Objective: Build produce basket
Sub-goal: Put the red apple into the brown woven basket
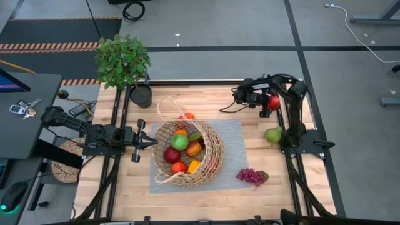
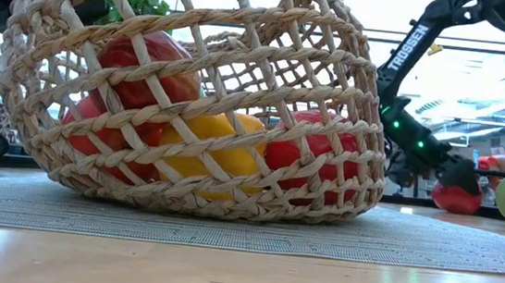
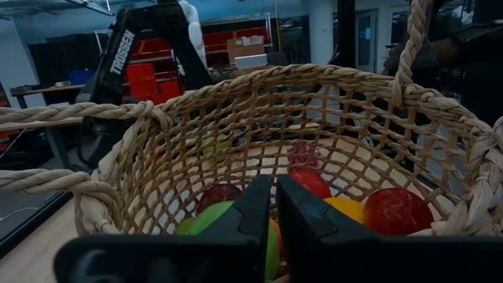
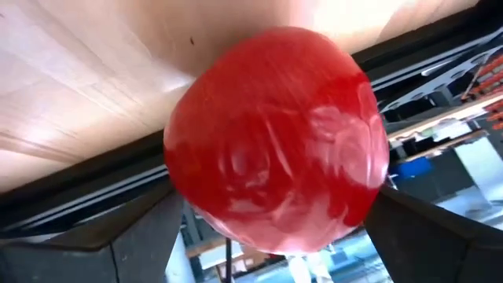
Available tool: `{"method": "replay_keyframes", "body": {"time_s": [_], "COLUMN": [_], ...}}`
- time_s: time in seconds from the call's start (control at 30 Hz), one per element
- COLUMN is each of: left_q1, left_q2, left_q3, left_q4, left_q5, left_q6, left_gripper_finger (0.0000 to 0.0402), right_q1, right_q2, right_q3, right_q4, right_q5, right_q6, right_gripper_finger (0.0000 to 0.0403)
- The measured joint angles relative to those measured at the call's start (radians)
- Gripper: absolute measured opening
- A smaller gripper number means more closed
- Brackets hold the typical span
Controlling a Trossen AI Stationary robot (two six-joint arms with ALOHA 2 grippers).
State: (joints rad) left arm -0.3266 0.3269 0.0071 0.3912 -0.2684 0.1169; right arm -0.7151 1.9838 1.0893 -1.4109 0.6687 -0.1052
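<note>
The wicker basket (image 1: 187, 153) rests by its base on a grey mat (image 1: 234, 134) and holds several fruits, among them a green apple (image 1: 180, 142). My left gripper (image 1: 150, 141) is shut and level at the basket's left rim, and its wrist view looks into the basket (image 3: 314, 118). My right gripper (image 1: 269, 105) is open at the far right. Its fingers stand either side of a red apple (image 4: 275, 141), which sits on the table (image 2: 456, 196). My left gripper's shut fingertips (image 3: 271, 196) reach the basket's left rim; I cannot tell whether they touch it. My right gripper slants down from the left with one finger (image 4: 141, 236) on each side of the red apple; I cannot tell whether they touch it.
A green pear (image 1: 273, 134) lies on the wood right of the mat, and purple grapes lie across the mat's right edge. A small orange piece (image 1: 186, 115) lies behind the basket. A potted plant (image 1: 123, 62) stands at the far left corner. The black frame rails (image 1: 187, 82) edge the table.
</note>
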Motion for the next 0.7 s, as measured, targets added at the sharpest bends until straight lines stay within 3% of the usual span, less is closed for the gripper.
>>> {"method": "replay_keyframes", "body": {"time_s": [0.43,0.7], "left_q1": [0.0,0.0], "left_q2": [0.0,0.0], "left_q3": [0.0,0.0], "left_q4": [0.0,0.0], "left_q5": [0.0,0.0], "left_q6": [0.0,0.0], "left_gripper_finger": [0.0035,0.0029], "right_q1": [0.013,0.015], "right_q2": [0.007,0.007], "right_q3": [0.0,0.0], "right_q4": [0.032,0.109], "right_q5": [0.036,0.139], "right_q6": [-0.027,-0.05], "right_gripper_finger": [0.0367,0.0366]}}
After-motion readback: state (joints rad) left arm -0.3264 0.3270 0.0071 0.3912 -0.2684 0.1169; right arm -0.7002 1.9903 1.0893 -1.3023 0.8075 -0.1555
